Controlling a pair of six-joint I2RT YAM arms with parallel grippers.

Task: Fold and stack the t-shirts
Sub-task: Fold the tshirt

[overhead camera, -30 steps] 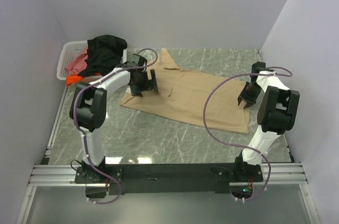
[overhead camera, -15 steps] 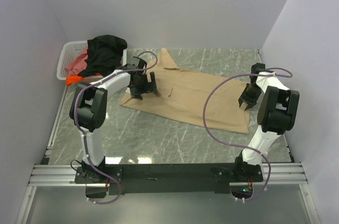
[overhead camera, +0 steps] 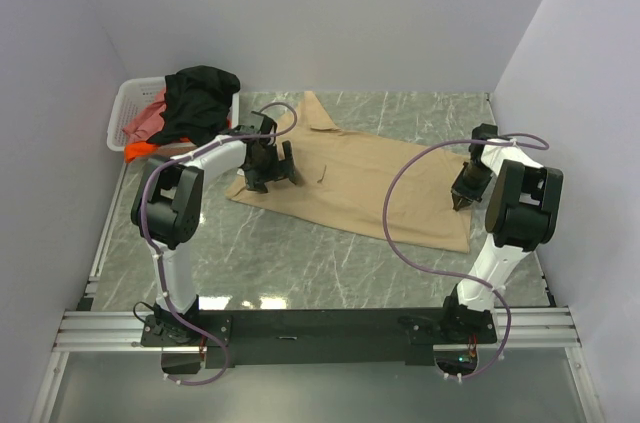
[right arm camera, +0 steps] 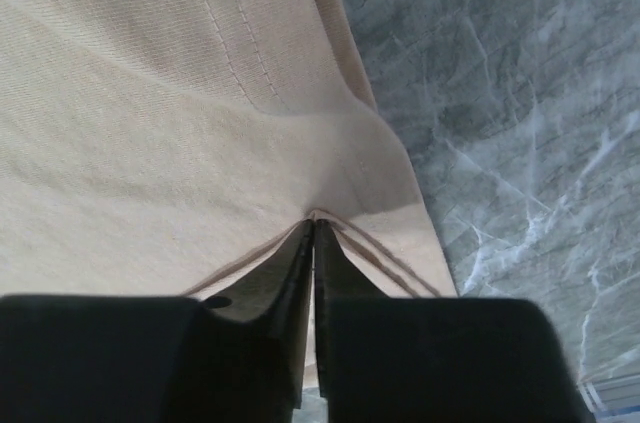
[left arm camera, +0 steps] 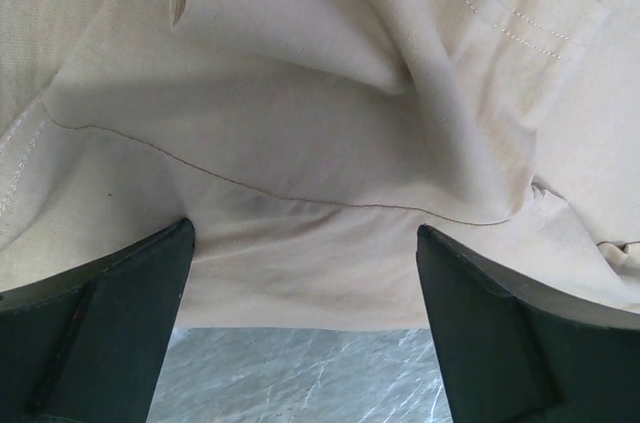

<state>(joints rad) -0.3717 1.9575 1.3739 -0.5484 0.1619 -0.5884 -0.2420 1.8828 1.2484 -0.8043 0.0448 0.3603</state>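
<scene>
Tan t-shirt (overhead camera: 350,178) lies spread flat on the marble table (overhead camera: 300,263), mid-scene, running from far left to near right. One sleeve points toward the far wall. Only double rows of stitching show on the cloth in the wrist views; any tag is too small to read.

L arm: bent at the elbow and reaching toward the far side, w/ the left gripper (overhead camera: 270,175) angled down over the shirt's left end, near the sleeve. Fingers (left arm camera: 110,313) are spread wide, one on each side of a rumpled fold of cloth. Can't tell if the tips press on the fabric or sit just above it.

R arm: folded up tight on the right side, w/ a purple cable (overhead camera: 400,203) looping over the shirt. The right gripper (overhead camera: 462,198) points down at the shirt's right edge. Its fingers are pinched together on the hem, and the cloth puckers up into the tips right beside bare table.

Far left corner: white basket (overhead camera: 120,108) holds a black shirt (overhead camera: 200,93) heaped on top, a pink-red shirt (overhead camera: 148,121) under it and an orange shirt (overhead camera: 138,150) at the near rim. All are well apart from the right gripper.
</scene>
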